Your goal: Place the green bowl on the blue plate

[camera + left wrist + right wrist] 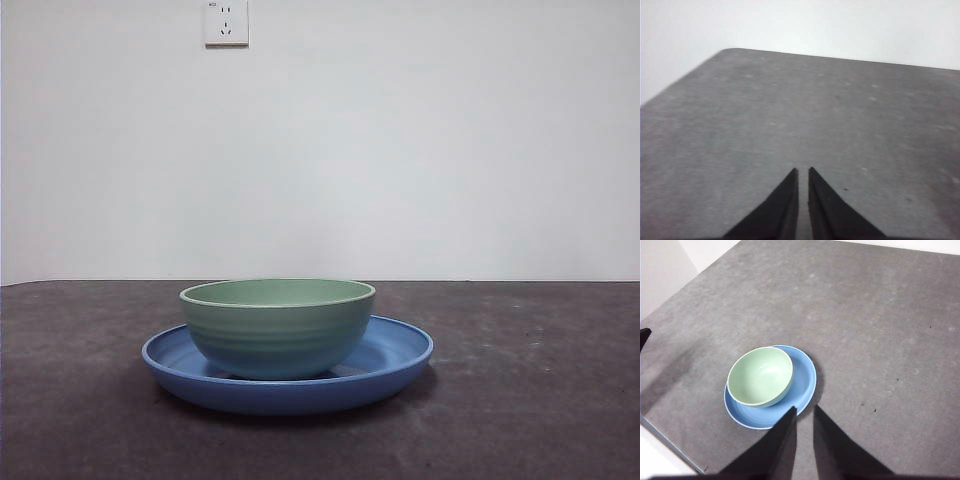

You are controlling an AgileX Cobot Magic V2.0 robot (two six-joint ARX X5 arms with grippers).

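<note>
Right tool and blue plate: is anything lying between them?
Nothing: in the right wrist view only bare grey table separates the right tool from the blue plate holding the green bowl.

I see a dark grey table [520, 400] with a mottled top; the blue plate [395, 362] lies flat on it, and the green bowl [277, 325] sits inside that plate

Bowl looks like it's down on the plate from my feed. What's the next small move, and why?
Probably none on the dishes: just keep both arms back. The green bowl sits upright inside the blue plate, off-center but within its rim. The right gripper is above and clear of it, holding nothing; the left gripper faces only bare table.
</note>
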